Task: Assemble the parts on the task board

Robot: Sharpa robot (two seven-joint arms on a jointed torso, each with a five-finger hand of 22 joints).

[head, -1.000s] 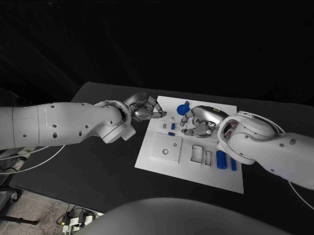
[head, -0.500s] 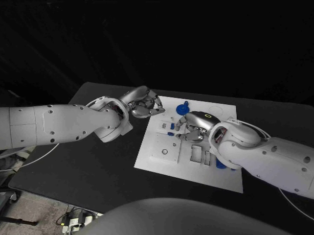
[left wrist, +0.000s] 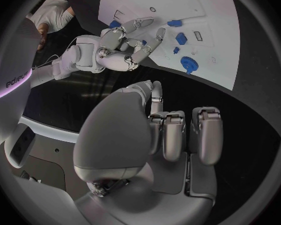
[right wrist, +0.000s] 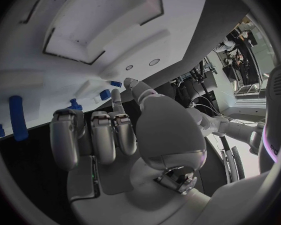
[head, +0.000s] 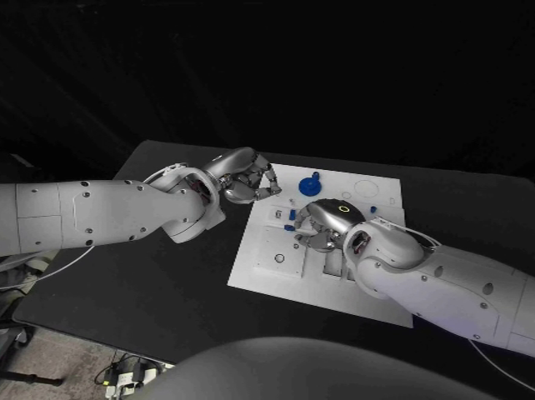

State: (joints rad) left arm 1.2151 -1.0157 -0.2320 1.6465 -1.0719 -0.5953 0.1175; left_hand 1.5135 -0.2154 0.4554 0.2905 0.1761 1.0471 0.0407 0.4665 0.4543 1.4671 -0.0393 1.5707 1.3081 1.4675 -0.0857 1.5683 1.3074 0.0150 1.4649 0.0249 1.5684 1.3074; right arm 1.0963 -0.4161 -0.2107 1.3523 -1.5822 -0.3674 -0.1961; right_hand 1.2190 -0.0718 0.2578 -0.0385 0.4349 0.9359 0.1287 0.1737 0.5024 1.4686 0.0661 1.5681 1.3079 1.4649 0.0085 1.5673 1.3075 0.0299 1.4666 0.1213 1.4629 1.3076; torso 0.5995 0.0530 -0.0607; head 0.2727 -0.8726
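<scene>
Reaching: I have the right hand low over the middle of the task board, among the small blue parts, so I judge this to be the pick-up step for one of them.
Right hand fingers: curled downward toward the board in the head view; the right wrist view shows them bent with nothing between them that I can see, but I cannot tell whether a piece is pinched underneath.
Left hand: the left hand hovers at the board's far-left corner, fingers curled in on nothing.
Parts: a blue gear lies near the far edge, free of both hands; the left wrist view shows it beside several smaller blue pieces on the white plate.
Next move: I think I need a precise pinch on one small piece, then a lift clear of its neighbours before seating it.
Change: compared with a second ago, my right hand has travelled from the far side of the board toward its centre, and the left hand has only turned in place.
</scene>
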